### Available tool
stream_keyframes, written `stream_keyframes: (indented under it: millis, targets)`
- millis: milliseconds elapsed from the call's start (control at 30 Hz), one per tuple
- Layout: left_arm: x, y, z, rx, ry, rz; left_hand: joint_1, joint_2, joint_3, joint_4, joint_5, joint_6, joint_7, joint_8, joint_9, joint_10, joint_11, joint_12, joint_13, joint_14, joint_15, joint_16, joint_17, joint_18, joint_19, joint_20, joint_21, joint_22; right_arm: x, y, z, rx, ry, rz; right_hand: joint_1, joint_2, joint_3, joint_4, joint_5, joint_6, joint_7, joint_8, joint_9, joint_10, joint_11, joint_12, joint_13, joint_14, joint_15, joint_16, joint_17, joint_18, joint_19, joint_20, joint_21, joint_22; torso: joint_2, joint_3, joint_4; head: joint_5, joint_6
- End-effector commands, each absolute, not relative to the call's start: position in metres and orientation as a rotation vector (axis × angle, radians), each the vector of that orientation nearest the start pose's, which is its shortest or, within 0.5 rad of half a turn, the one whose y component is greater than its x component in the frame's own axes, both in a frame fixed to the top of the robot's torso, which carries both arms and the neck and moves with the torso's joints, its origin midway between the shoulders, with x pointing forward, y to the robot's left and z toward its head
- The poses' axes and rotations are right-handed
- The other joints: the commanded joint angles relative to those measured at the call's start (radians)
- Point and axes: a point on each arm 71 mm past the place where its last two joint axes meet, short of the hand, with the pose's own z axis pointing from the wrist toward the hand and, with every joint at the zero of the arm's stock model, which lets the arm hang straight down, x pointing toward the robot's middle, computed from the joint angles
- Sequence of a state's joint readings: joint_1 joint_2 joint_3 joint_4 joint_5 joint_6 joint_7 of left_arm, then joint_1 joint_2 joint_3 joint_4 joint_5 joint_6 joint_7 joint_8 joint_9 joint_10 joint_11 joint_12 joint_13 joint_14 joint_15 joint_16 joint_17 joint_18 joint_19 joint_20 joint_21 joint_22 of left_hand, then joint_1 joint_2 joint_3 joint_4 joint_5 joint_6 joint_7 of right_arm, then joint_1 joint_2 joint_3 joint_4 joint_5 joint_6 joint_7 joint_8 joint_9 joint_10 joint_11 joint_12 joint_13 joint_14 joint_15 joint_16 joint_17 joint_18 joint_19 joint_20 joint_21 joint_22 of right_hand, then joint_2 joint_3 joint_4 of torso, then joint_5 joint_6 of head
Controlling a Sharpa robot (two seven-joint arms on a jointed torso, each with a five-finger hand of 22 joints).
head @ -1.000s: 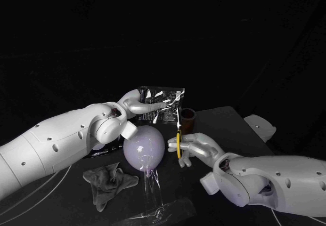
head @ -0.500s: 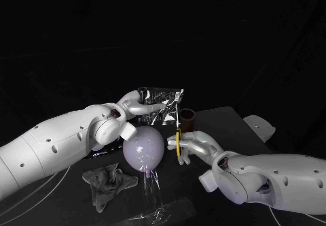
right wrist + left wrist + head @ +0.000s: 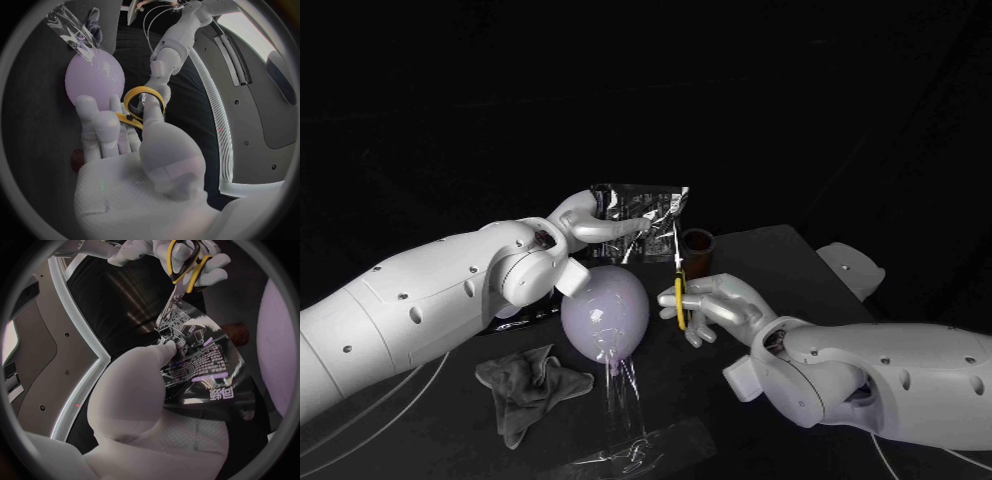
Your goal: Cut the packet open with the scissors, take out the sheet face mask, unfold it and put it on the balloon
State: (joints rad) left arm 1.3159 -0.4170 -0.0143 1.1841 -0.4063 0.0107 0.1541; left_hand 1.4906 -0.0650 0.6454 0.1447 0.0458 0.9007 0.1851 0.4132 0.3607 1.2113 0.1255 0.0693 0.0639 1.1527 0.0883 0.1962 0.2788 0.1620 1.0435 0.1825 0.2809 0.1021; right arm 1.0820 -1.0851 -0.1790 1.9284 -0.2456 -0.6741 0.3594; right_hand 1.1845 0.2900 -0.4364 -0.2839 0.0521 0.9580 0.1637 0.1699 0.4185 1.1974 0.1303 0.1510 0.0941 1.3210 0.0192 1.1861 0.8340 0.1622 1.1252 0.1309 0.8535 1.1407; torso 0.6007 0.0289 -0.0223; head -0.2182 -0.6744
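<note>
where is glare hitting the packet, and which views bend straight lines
Head view: the packet, held by the left hand, throws white glints against the dark backdrop; the balloon shows small highlights. Left wrist view: pale reflections streak the packet's foil, and the fisheye curves the pale strip. Right wrist view: that strip bows too, past the scissors.

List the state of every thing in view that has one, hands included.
packet: held up in the air by the left hand; scissor blades at its edge; cannot tell whether a cut has begun.
scissors: gripped by the right hand, tips pointing up at the packet.
balloon: inflated, bare, no mask on it.
cloth: crumpled on the table.
brown cylinder: upright.
</note>
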Motion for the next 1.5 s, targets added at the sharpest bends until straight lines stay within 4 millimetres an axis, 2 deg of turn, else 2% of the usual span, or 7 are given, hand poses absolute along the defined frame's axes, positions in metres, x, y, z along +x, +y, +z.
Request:
stream_keyframes:
  millis: [33,200,367,500,667,867,1500]
  targets:
    - [0.5381,0.0559,-0.134,-0.491,1.815,-1.627,-0.003,0.01,0.001,-0.008,0.003,0.006,0.002,0.007,0.037,0.007,0.001,-0.006,0.0,0.001,-0.005,0.0,0.001,0.02,0.003,0.001,0.004,0.001,0.3667,-0.2223,-0.231,1.029,1.561,1.233,0.016,0.006,0.023,0.005,-0.004,0.025,-0.013,0.012,0.005,0.079,-0.053,0.006,0.005,0.022,-0.013,0.018,0.026,-0.011,0.028,-0.012,0.037,0.022,0.0,0.0001,-0.0001,0.002,-0.004]
    - [0.5394,0.0572,-0.1339,-0.501,1.806,-1.625,-0.004,0.01,0.002,-0.01,0.003,0.006,0.002,0.007,0.037,0.007,0.001,-0.006,0.0,0.001,-0.005,-0.001,0.001,0.02,0.003,0.001,0.005,0.0,0.3664,-0.2241,-0.231,1.027,1.562,1.222,0.024,0.007,0.051,0.009,-0.004,0.053,-0.03,0.022,0.01,0.12,-0.07,0.007,0.012,0.043,-0.027,0.034,0.053,-0.02,0.057,-0.026,0.08,0.047,0.0,0.0001,-0.0005,0.003,-0.005]
    - [0.5396,0.0574,-0.1341,-0.502,1.808,-1.626,-0.005,0.01,0.002,-0.01,0.003,0.006,0.002,0.007,0.038,0.007,0.001,-0.006,0.0,0.001,-0.005,-0.001,0.001,0.02,0.003,0.001,0.005,0.0,0.3657,-0.2236,-0.2296,1.021,1.551,1.227,0.014,0.002,0.043,0.01,-0.004,0.046,-0.026,0.016,0.009,0.113,-0.067,-0.004,0.01,0.044,-0.027,0.032,0.048,-0.02,0.057,-0.028,0.078,0.046,0.0,0.0004,-0.0002,0.003,-0.004]
    - [0.5395,0.0576,-0.1343,-0.502,1.812,-1.626,-0.005,0.01,0.002,-0.01,0.003,0.006,0.002,0.007,0.038,0.007,0.001,-0.006,0.0,0.001,-0.005,-0.001,0.001,0.02,0.003,0.001,0.005,0.0,0.3652,-0.2224,-0.2283,1.015,1.539,1.236,0.0,-0.009,0.008,0.0,-0.004,-0.014,0.008,-0.02,-0.003,0.029,-0.031,-0.066,-0.012,0.03,0.0,0.015,0.022,-0.02,0.033,-0.014,0.049,0.029,0.0,0.0009,0.0,0.003,0.0]
    - [0.5397,0.0583,-0.1346,-0.505,1.814,-1.623,-0.005,0.01,0.002,-0.01,0.003,0.006,0.002,0.007,0.038,0.007,0.001,-0.006,0.0,0.001,-0.005,-0.001,0.001,0.02,0.003,0.001,0.005,0.0,0.3646,-0.2203,-0.2272,1.007,1.534,1.248,0.004,-0.022,-0.024,-0.003,-0.004,-0.091,0.053,-0.063,-0.02,-0.101,0.012,-0.091,-0.033,-0.046,0.039,-0.057,-0.093,0.001,-0.068,0.018,-0.08,-0.045,0.001,0.0011,-0.0004,0.003,0.001]
    - [0.5399,0.0587,-0.1346,-0.507,1.813,-1.619,-0.005,0.01,0.002,-0.01,0.003,0.006,0.002,0.007,0.038,0.007,0.001,-0.006,0.0,0.001,-0.005,-0.001,0.001,0.02,0.003,0.001,0.005,0.0,0.3637,-0.2183,-0.2267,1.003,1.54,1.26,-0.009,-0.037,-0.027,-0.001,-0.004,-0.142,0.078,-0.092,-0.035,-0.185,0.036,-0.089,-0.032,-0.124,0.062,-0.123,-0.202,0.014,-0.126,0.043,-0.145,-0.084,0.0,0.0007,-0.0008,0.002,0.001]
    - [0.54,0.0602,-0.1323,-0.391,1.742,-1.571,-0.007,0.01,0.002,-0.013,0.003,0.006,0.002,0.007,0.039,0.007,0.001,-0.006,0.0,0.002,-0.005,-0.001,0.002,0.02,0.003,0.001,0.005,0.0,0.3597,-0.2155,-0.2258,1.036,1.553,1.274,-0.014,-0.031,-0.026,0.0,-0.004,-0.13,0.069,-0.084,-0.035,-0.136,0.027,-0.067,-0.026,-0.11,0.056,-0.097,-0.183,0.022,-0.124,0.049,-0.143,-0.09,0.001,0.0009,-0.0011,-0.002,0.004]
